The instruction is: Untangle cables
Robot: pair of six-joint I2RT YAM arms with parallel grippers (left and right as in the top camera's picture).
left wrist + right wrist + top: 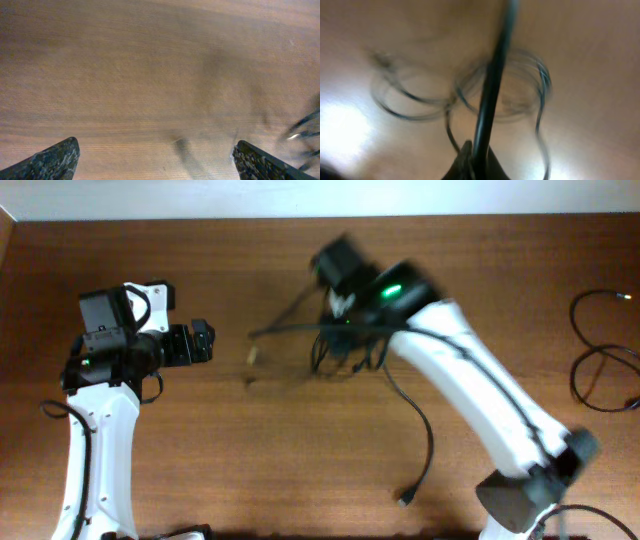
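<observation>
The cables (350, 350) form a tangled bundle of thin black loops at the table's centre. One strand stretches left to a small plug end (252, 356). Another trails down to a plug (405, 498). My right gripper (342, 305) hangs over the bundle. In the right wrist view it (479, 162) is shut on a black cable strand (492, 85) that runs up from the jaws, with blurred loops (520, 95) below. My left gripper (200, 340) is open and empty, left of the bundle. In the left wrist view its fingers (155, 167) stand wide apart over bare wood, with blurred cable (304, 131) at the right edge.
Another set of thin black cable loops (600, 370) lies at the table's far right edge. The right arm's white link (480, 400) crosses the right half of the table. The table's back edge (320, 218) runs along the top.
</observation>
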